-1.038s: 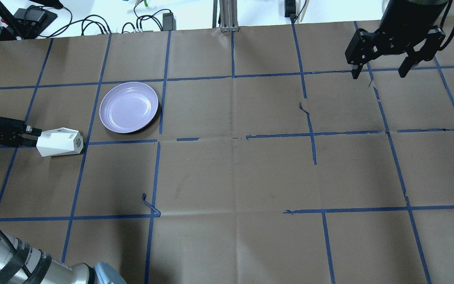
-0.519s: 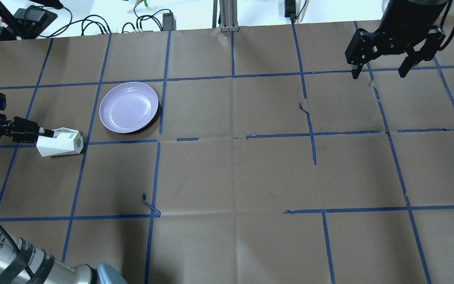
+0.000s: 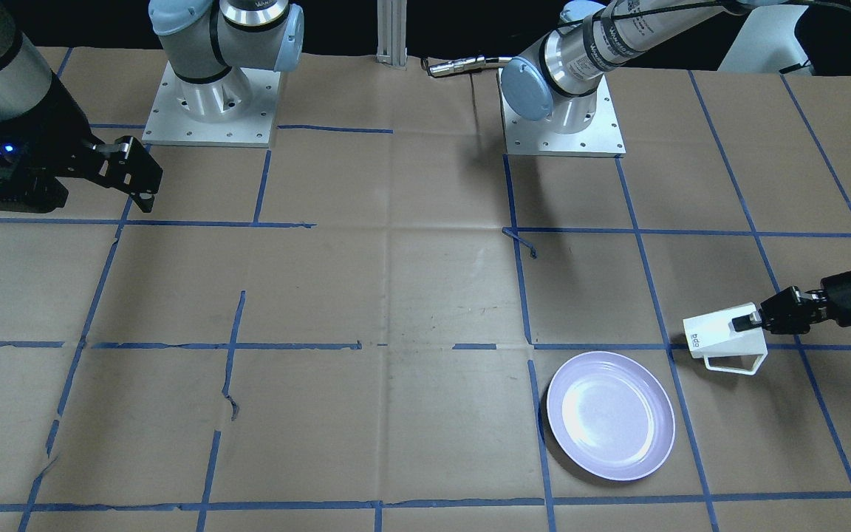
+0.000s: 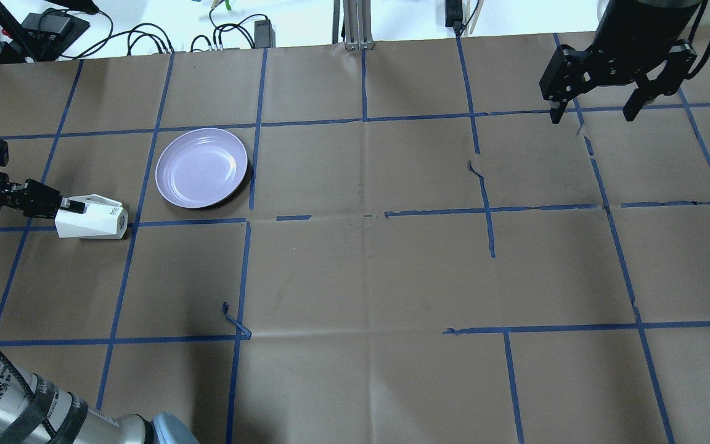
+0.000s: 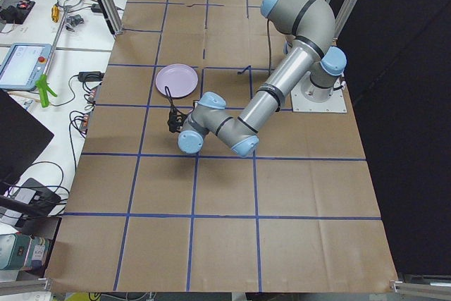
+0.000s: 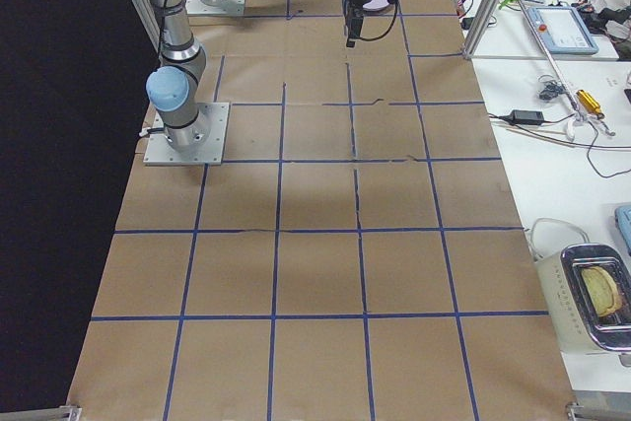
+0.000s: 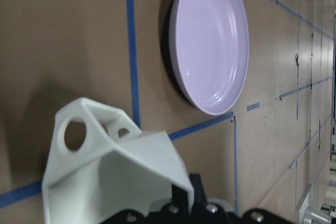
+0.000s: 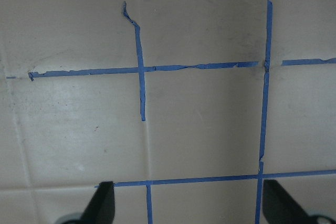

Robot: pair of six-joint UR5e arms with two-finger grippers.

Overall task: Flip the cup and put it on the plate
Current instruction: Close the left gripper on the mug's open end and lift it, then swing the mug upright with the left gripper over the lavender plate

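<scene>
- While the brown-paper table [image 4: 355, 277] w/ its blue tape grid fills every view, the left arm [image 5: 282, 82] reaches low across it, wrist out toward the table's left end.
- Next down in size, the plate [image 4: 201, 167]: lavender-white, flat on the paper, left half of table, far side of centre.
- Now the cup [image 4: 90, 221]: white, faceted, tipped on its side. It's near the plate but apart, to robot's left and closer to the robot, w/ a tape line between them. The lettered base faces table centre, the handle points away from the robot.
- Then the left gripper [image 3: 749, 322], clamped on the cup's rim wall. Can't tell if the cup touches the paper.
- Last, the right gripper [image 4: 591, 116], up over the right half of the table. Fingers are spread wide, w/ only paper and tape showing between them on wrist cam.
</scene>
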